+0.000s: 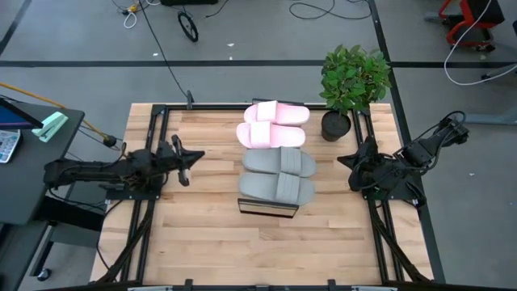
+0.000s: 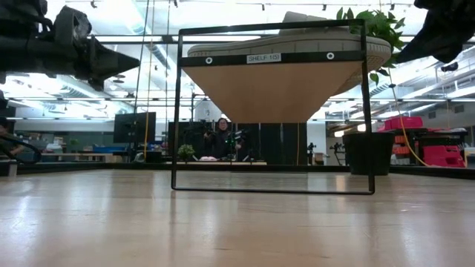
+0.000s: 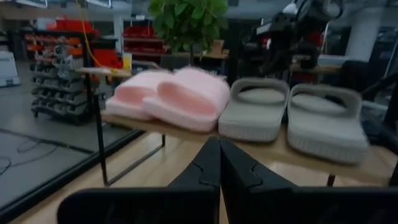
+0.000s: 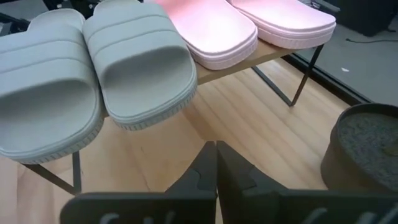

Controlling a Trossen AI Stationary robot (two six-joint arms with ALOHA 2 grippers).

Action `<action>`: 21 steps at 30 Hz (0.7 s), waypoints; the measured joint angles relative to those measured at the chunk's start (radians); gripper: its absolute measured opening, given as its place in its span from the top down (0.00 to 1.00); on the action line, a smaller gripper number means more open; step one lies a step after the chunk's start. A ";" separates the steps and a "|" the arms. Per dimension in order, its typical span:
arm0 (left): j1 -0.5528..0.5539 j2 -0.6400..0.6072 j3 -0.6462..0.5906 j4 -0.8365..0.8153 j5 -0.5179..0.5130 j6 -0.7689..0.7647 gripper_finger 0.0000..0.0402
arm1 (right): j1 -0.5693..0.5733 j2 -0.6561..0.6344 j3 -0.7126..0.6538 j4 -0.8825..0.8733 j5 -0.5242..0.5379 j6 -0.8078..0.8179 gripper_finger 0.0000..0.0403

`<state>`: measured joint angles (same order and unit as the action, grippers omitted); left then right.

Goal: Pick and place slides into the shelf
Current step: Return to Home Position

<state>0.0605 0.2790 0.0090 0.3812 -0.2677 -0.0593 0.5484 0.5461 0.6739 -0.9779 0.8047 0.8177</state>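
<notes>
left gripper (image 3: 219,144), fingers pressed together and empty, hangs beside the long wood-topped, dark-framed shelf (image 1: 268,208); right gripper (image 4: 215,146) likewise, opposite. two grey ribbed slides (image 1: 279,187) and two light pink slides (image 1: 271,134) lie on it.

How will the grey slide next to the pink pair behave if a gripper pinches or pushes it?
The grey slide looks like thick soft foam, so it is probably light and would bend under a pinch. Its end overhangs the shelf edge, so a push outward might tip it off.
</notes>
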 joint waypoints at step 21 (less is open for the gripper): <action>-0.021 0.000 -0.001 -0.076 0.028 -0.039 0.99 | 0.134 -0.137 -0.244 0.268 0.069 0.045 1.00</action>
<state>0.0391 0.2790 0.0082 0.3054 -0.2394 -0.0985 0.6827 0.4087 0.4298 -0.7104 0.8740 0.8623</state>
